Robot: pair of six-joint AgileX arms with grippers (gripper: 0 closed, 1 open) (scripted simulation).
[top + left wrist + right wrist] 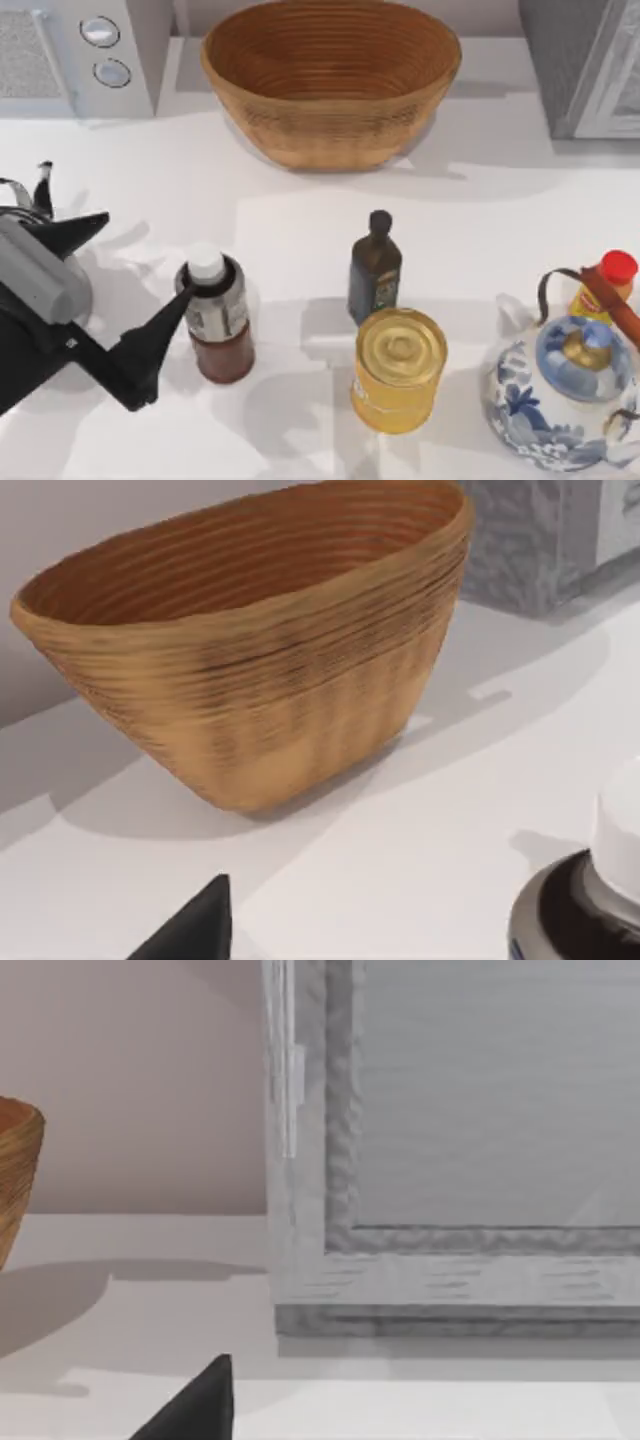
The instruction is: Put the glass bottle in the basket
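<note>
— So, where is the left gripper point(140, 290) at this moment?

— At the table's left side in the top view, tilted low over the white table point(300, 230). Its two black fingers are spread wide. One fingertip point(180, 303) reaches the left side of the glass bottle point(215, 312), right at the neck below the white cap; the other points up and to the right, toward the table's middle. Nothing is held between them.

— And the bottle itself?

— Upright on the table, left of centre, grey label above and reddish-brown below. In the left wrist view its cap and dark shoulder sit at the frame's corner point(590, 900), with one black fingertip point(195, 930) well apart from it.

— The basket?

— The basket point(330, 110) stands at the far middle of the table, well apart from the bottle, nothing inside that I can see. The left wrist view looks straight at its ribbed wall point(270, 680).

— What else stands nearby?

— A dark square bottle point(375, 270) just right of the glass one, a yellow can point(398, 368) touching or nearly touching it in front, then a blue-and-white teapot point(560, 390) with a yellow bottle point(605, 285) behind it at the right.

— The right gripper?

— A single black fingertip point(195, 1410) shows in the right wrist view, facing a grey cabinet point(450, 1160); I cannot tell how far apart its fingers are.
</note>
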